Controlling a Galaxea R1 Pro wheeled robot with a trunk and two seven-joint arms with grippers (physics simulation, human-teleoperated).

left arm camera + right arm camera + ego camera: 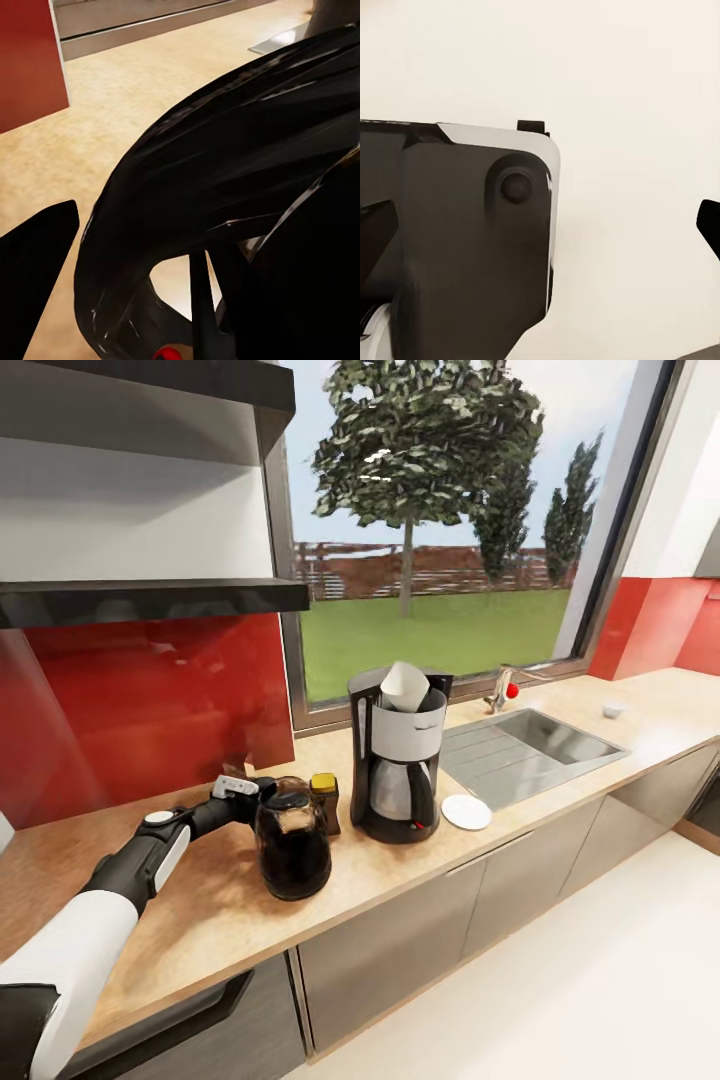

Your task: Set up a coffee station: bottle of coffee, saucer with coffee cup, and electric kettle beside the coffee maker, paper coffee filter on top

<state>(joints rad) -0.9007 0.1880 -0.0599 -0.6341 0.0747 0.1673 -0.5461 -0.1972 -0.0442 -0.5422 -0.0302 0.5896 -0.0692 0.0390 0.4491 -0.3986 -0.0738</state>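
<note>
The long speckled tan kitchen countertop with its inset steel sink carries everything; take the tall black coffee maker, with silver-grey basket and steel carafe, as the landmark. A white paper coffee filter already sits in its top. The rounded dark glass electric kettle stands on the counter near the machine, on the side away from the sink. The small dark-brown bottle of coffee with its yellow-tan cap stands between the two, just behind the kettle. The flat white saucer lies just beside the machine on the sink side, with nothing on it; the small white coffee cup sits well apart, beyond the sink.

The kettle placement looks about finished. To do it well, I would let go cleanly and draw straight back, without nudging the kettle into the bottle.

The left arm reaches low across the counter, its left gripper at the kettle's far side by the handle. The wrist view is close against the dark glass; I cannot tell whether the fingers are spread or clamped.
</note>
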